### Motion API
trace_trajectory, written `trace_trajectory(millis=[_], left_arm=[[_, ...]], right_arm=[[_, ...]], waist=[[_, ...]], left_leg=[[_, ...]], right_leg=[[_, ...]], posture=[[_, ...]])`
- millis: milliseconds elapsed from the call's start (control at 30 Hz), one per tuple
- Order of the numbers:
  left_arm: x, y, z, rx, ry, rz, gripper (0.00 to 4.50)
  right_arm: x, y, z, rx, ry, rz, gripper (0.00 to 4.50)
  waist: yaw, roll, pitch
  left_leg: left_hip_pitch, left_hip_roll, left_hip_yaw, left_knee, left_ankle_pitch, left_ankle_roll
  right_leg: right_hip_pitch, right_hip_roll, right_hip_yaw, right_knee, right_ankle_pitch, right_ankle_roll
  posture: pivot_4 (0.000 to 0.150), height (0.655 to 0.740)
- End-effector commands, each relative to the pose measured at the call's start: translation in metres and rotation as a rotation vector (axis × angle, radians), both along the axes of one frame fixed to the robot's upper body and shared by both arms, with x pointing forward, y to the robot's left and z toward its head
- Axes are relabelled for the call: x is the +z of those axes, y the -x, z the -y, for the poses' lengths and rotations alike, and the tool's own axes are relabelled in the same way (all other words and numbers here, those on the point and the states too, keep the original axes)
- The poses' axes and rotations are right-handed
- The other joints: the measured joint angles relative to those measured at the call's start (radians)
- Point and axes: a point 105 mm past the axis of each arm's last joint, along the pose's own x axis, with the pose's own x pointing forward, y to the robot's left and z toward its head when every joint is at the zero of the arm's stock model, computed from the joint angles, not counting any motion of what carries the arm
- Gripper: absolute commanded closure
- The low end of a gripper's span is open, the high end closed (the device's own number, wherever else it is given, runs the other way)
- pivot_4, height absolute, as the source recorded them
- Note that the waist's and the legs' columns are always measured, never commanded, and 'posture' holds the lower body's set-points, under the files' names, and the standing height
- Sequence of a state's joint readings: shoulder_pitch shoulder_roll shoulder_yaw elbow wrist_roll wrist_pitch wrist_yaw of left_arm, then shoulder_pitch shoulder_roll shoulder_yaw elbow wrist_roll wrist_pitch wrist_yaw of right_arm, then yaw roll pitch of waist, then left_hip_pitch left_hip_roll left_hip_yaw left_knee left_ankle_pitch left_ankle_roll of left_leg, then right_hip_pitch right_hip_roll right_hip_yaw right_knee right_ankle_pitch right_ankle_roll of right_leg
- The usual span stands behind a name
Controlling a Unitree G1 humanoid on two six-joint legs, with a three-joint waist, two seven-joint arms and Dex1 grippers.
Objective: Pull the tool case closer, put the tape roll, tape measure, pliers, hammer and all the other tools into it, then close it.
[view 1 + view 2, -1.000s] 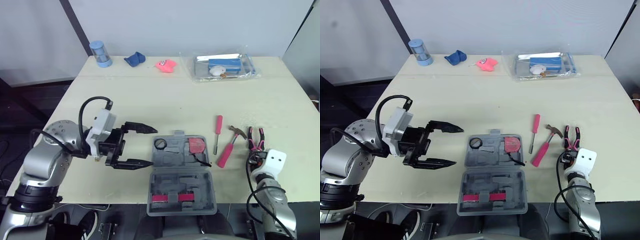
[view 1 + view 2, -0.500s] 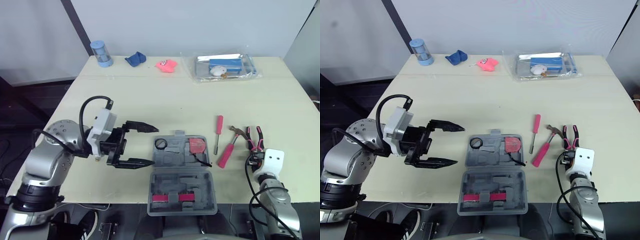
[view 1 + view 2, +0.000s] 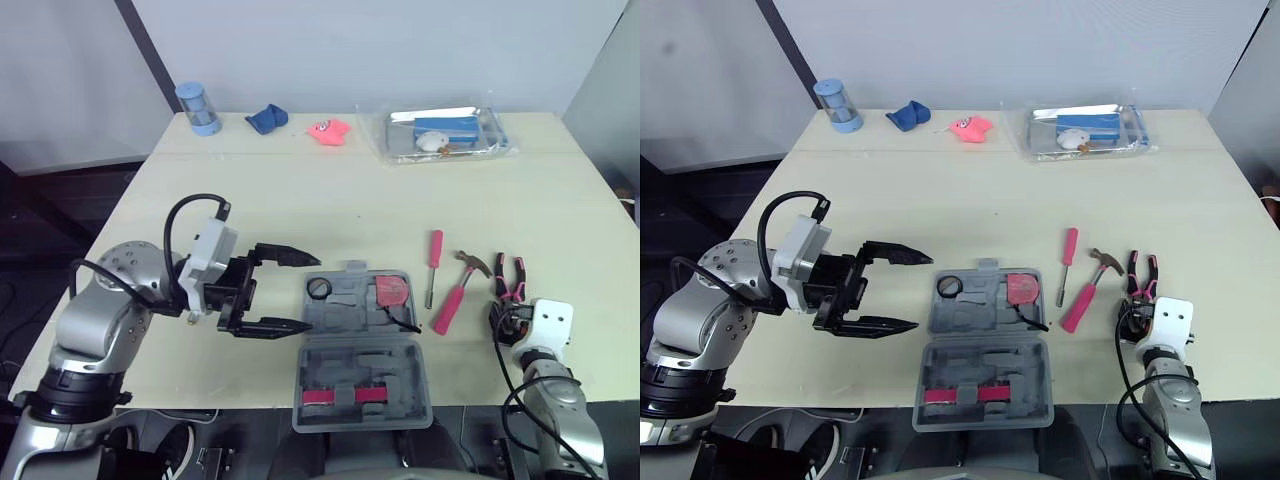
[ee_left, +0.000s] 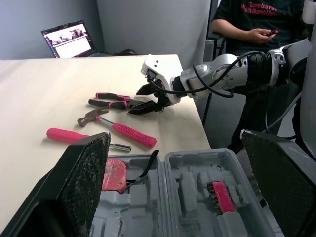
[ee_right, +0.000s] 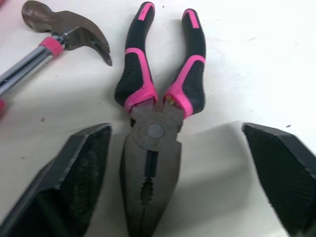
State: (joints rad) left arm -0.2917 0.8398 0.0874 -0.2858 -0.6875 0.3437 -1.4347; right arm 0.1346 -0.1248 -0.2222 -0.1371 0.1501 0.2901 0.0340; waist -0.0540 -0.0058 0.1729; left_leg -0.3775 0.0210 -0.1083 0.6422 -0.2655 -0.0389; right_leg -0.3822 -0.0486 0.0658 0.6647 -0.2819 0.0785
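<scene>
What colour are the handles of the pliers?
The pliers have black handles with pink bands and tips, seen best in the right wrist view.

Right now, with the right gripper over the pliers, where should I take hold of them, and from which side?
Grip the pliers across the round pivot, coming in low and nearly level from the jaw end. They lie flat on the table with the handles splayed, so the pivot is the narrower, firmer part, and the open right gripper straddles that end. The hammer head lies close beside the handles, so keep clear of them.

The left pincer (image 3: 306,291) gapes, aimed rightward; the right pincer (image 4: 139,100) gapes, aimed forward.
</scene>
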Motion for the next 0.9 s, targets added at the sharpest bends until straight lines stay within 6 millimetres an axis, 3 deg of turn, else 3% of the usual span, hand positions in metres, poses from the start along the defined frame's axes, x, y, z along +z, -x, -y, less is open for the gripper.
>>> trace_trajectory(millis=[33, 67, 133, 267, 567, 900], left_arm=[[0.005, 0.001, 0.001, -0.010, 0.004, 0.036, 0.00], [0.005, 0.001, 0.001, -0.010, 0.005, 0.036, 0.00], [0.005, 0.001, 0.001, -0.009, 0.006, 0.036, 0.00], [0.004, 0.000, 0.000, -0.007, 0.008, 0.035, 0.00], [0.002, 0.000, -0.001, -0.002, 0.015, 0.036, 0.00], [0.001, 0.001, -0.004, 0.012, 0.025, 0.037, 0.00]], right_arm=[[-0.002, -0.001, -0.006, 0.030, -0.025, -0.004, 0.54], [-0.002, -0.001, -0.005, 0.031, -0.022, -0.006, 0.71], [-0.003, -0.001, -0.004, 0.030, -0.018, -0.006, 1.80], [-0.001, -0.003, 0.000, 0.028, -0.011, 0.000, 3.47], [0.002, -0.002, 0.008, -0.003, 0.006, 0.019, 3.52], [0.035, 0.010, 0.031, -0.012, 0.054, 0.128, 3.52]], waist=[[-0.003, 0.000, 0.000], [-0.004, 0.000, 0.000], [-0.004, 0.000, 0.000], [-0.004, 0.000, 0.000], [-0.004, 0.000, 0.000], [0.013, 0.002, 0.001]], left_leg=[[0.000, 0.000, 0.000, 0.000, 0.000, 0.000], [0.000, 0.000, 0.000, 0.000, 0.000, 0.000], [0.000, 0.000, 0.000, 0.000, 0.000, 0.000], [0.000, 0.000, 0.000, 0.000, 0.000, 0.000], [0.000, 0.000, 0.000, 0.000, 0.000, 0.000], [-0.001, 0.000, 0.000, 0.000, 0.000, 0.000]], right_leg=[[0.000, 0.000, 0.000, 0.000, 0.000, 0.000], [0.000, 0.000, 0.000, 0.000, 0.000, 0.000], [0.000, 0.000, 0.000, 0.000, 0.000, 0.000], [0.000, 0.000, 0.000, 0.000, 0.000, 0.000], [0.000, 0.000, 0.000, 0.000, 0.000, 0.000], [0.000, 0.000, 0.000, 0.000, 0.000, 0.000]], posture=[[0.150, 0.7400], [0.150, 0.7400], [0.150, 0.7400], [0.150, 0.7400], [0.150, 0.7400], [0.150, 0.7400]])
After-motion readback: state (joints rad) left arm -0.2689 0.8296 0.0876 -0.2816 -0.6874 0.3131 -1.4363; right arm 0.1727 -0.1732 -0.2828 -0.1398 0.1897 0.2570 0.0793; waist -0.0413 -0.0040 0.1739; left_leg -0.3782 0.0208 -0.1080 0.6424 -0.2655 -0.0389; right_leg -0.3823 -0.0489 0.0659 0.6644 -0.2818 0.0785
